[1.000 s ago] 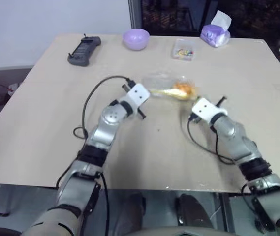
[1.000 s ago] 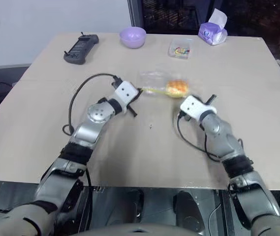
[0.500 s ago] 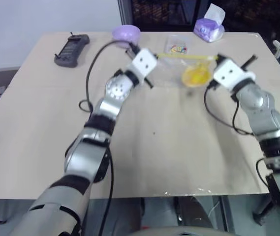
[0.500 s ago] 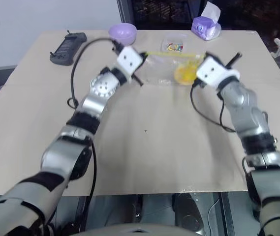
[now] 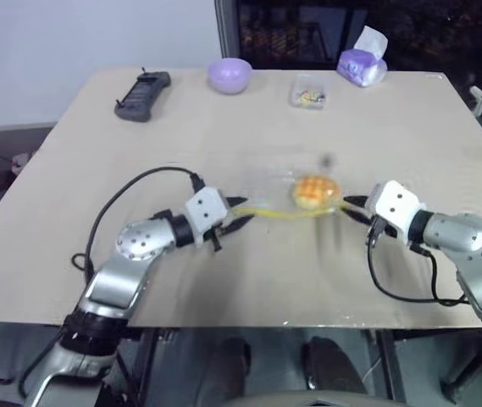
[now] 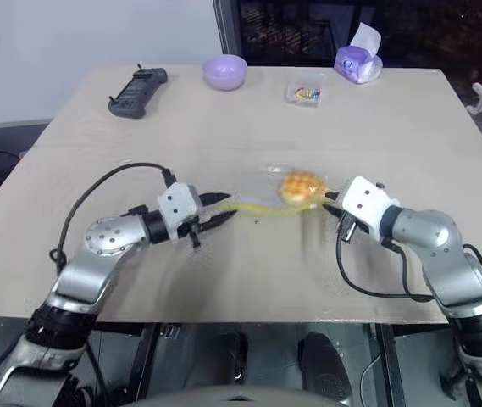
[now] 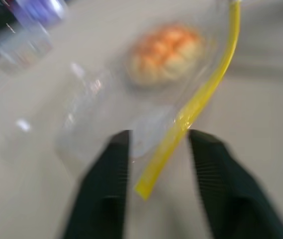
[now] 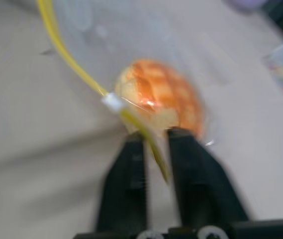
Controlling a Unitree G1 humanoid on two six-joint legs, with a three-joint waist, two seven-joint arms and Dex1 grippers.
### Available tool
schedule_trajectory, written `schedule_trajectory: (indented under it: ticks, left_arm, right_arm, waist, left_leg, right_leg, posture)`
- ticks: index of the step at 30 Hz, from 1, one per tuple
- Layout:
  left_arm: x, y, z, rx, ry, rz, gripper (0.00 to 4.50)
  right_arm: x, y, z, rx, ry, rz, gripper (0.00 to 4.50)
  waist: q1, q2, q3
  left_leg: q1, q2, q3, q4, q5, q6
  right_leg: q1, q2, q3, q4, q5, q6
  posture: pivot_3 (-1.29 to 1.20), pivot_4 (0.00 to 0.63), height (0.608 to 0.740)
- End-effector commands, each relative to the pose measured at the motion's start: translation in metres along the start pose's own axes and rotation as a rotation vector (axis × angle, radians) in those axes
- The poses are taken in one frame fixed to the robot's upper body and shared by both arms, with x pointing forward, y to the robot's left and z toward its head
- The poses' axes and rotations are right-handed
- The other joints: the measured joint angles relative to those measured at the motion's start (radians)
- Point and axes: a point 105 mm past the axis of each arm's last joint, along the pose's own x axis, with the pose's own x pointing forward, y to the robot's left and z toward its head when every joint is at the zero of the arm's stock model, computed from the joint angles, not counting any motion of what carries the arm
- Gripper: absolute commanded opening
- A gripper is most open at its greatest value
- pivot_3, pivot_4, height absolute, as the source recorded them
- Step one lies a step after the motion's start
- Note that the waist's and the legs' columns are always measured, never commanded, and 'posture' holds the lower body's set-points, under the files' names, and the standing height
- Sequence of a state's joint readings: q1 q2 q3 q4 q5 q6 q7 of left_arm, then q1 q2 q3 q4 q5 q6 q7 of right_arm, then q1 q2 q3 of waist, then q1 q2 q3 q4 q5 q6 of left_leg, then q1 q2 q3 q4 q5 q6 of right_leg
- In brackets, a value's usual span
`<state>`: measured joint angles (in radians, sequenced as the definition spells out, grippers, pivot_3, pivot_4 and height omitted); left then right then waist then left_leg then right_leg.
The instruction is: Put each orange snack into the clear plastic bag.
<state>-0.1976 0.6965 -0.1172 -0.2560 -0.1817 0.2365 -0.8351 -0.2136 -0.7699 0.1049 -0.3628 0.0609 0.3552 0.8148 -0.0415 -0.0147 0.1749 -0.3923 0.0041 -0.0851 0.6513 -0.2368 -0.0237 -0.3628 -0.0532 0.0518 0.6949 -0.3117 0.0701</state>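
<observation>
The orange snack (image 5: 315, 191), a round bun with a crosshatched top, lies inside the clear plastic bag (image 5: 266, 182), which rests flat on the table's middle. The bag's yellow zip strip (image 5: 279, 214) runs along its near edge between my two grippers. At the strip's left end my left gripper (image 5: 240, 212) stands open; in the left wrist view the strip's end (image 7: 181, 124) lies loose between its spread fingers. My right gripper (image 5: 352, 209) is at the strip's right end, just beside the bun (image 8: 158, 94), slightly open, with the strip passing through the narrow gap.
Along the table's far edge stand a black remote (image 5: 143, 91), a purple bowl (image 5: 229, 74), a small clear box of colourful bits (image 5: 311, 91) and a purple tissue pack (image 5: 362, 64). Black cables loop from both wrists over the tabletop (image 5: 96, 153).
Both grippers, shut on the zip strip's ends, lifted the bag with the bun, then brought it down toward me. Now the bag lies on the table and both grippers have opened.
</observation>
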Motion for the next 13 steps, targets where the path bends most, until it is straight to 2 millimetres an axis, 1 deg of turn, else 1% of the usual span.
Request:
schedule_trajectory:
  ticks: [1,4,7,9,10,11,13]
  left_arm:
    - [-0.022,-0.006,0.004,-0.109,-0.005,-0.024,3.64]
    - [-0.043,-0.004,-0.001,-0.222,0.009,-0.004,3.64]
    - [-0.054,0.004,-0.009,-0.281,0.043,0.048,3.64]
    - [-0.067,0.013,-0.006,-0.304,0.017,0.073,3.64]
    - [-0.076,0.016,-0.001,-0.319,-0.001,0.086,3.64]
    - [-0.084,0.019,0.003,-0.332,-0.014,0.097,3.64]
    - [-0.094,0.022,0.009,-0.351,-0.029,0.113,3.64]
  right_arm:
    - [-0.024,0.005,-0.006,0.076,0.016,0.078,1.75]
    - [-0.05,-0.008,-0.015,0.279,-0.053,0.064,1.75]
    - [-0.066,-0.016,-0.022,0.384,-0.099,0.06,1.75]
    - [-0.084,-0.024,-0.033,0.422,-0.105,0.048,1.75]
    - [-0.095,-0.031,-0.037,0.44,-0.116,0.041,1.75]
    - [-0.104,-0.036,-0.039,0.452,-0.123,0.038,1.75]
    - [-0.113,-0.04,-0.038,0.455,-0.142,0.043,1.75]
  waist:
    - [0.002,0.0,0.0]
    - [0.007,-0.001,0.001]
    - [0.006,-0.001,0.001]
    - [0.007,-0.001,0.001]
    - [0.007,-0.001,0.002]
    - [0.006,-0.001,0.002]
    - [0.005,0.0,0.003]
  left_leg:
    - [-0.001,0.0,0.0,0.0,0.0,0.0]
    - [-0.005,0.0,-0.001,0.0,0.0,0.0]
    - [-0.004,0.001,-0.001,0.0,0.0,0.0]
    - [-0.003,0.0,-0.001,0.0,0.0,0.0]
    - [-0.003,0.001,-0.001,0.0,0.0,0.0]
    - [-0.003,0.001,-0.001,0.0,0.0,0.0]
    - [-0.004,0.001,0.0,0.0,0.0,0.0]
  right_leg:
    - [0.0,0.0,0.0,0.0,0.0,0.0]
    - [-0.002,-0.001,-0.001,-0.002,0.0,0.0]
    - [-0.002,-0.001,-0.001,-0.002,0.0,0.0]
    - [-0.001,-0.001,-0.002,-0.001,0.0,0.0]
    - [-0.001,-0.001,-0.003,-0.002,0.0,0.0]
    - [-0.001,-0.001,-0.003,-0.002,0.0,0.0]
    - [-0.002,-0.001,-0.001,-0.002,0.0,0.0]
  posture:
    - [0.0,0.15,0.74]
    - [0.0,0.15,0.74]
    - [0.0,0.15,0.74]
    - [0.0,0.15,0.74]
    - [0.0,0.15,0.74]
    - [0.0,0.15,0.74]
    - [0.0,0.15,0.74]
